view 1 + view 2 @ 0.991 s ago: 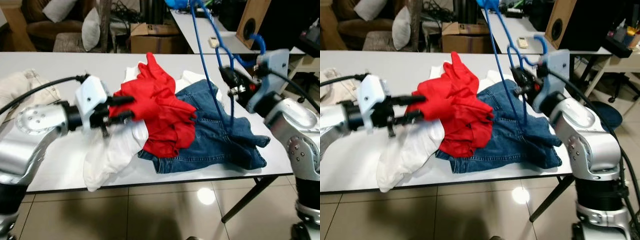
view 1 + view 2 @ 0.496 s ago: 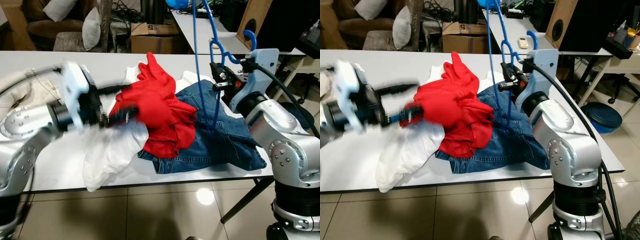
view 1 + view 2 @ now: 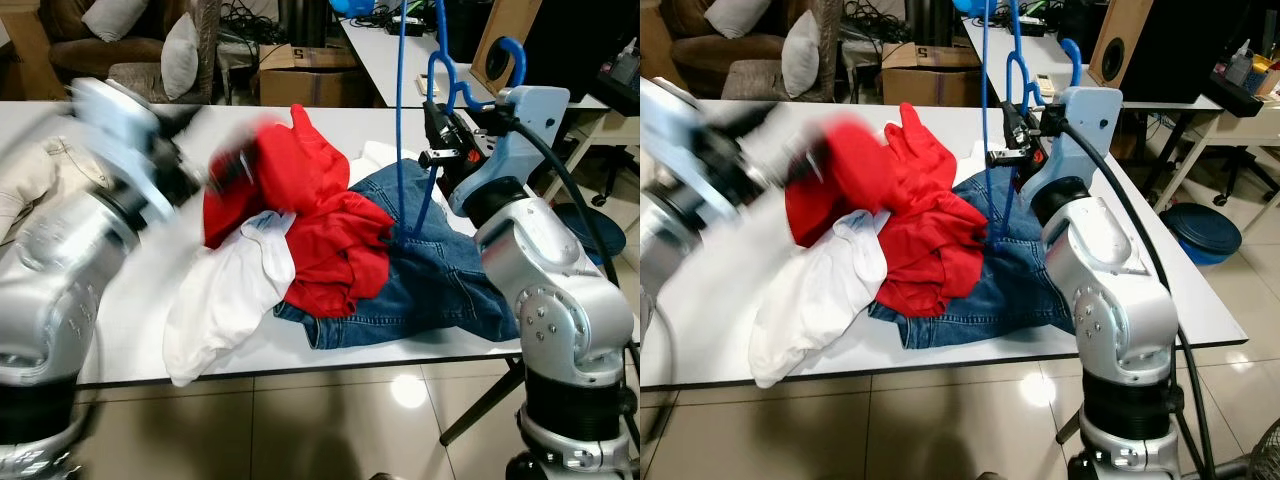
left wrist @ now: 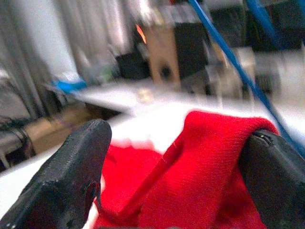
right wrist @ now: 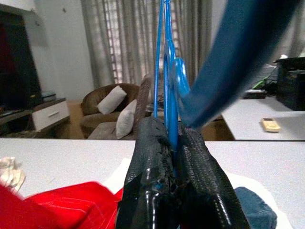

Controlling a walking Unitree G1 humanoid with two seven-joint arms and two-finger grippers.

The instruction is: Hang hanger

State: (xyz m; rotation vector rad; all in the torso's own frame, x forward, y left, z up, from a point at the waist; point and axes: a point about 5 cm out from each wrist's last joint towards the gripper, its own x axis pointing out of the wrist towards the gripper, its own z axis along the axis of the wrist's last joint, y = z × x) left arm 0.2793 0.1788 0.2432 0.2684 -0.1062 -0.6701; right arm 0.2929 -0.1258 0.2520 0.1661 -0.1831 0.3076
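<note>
Gripping a thin blue plastic hanger between tightly pressed black fingers, the right end effector is held above the far right part of the white table, the hanger's rod standing nearly upright with its lower tip touching the crumpled blue denim jeans. A fold of soft red knitted garment hangs over one finger of the open left end effector, which is blurred and raised over the left of the pile. A limp white cotton garment droops over the table's near edge. Bare tabletop is seen left of the pile and along the far edge; glossy tiled floor lies open in front.
</note>
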